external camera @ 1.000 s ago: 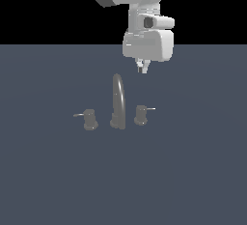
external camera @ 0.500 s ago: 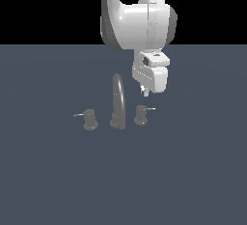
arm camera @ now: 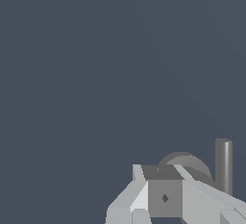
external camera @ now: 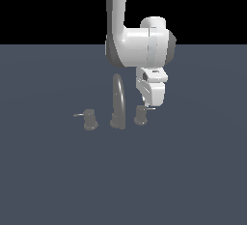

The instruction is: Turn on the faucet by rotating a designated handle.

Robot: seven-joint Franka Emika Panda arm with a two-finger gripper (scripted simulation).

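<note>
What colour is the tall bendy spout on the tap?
The spout is dull dark grey, like metal. It shows best in the exterior view.

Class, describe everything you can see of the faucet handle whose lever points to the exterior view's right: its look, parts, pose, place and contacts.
The designated handle is a short, stubby, dull-grey body that looks like metal, standing upright on the flat blue-grey surface, just to the exterior view's right of the tall arched spout and apart from it. A thin pale lever sticks out sideways from its top. The claw hangs right over that lever; whether it touches cannot be told. In the wrist view the handle shows as a round grey cap partly hidden behind the claw.
</note>
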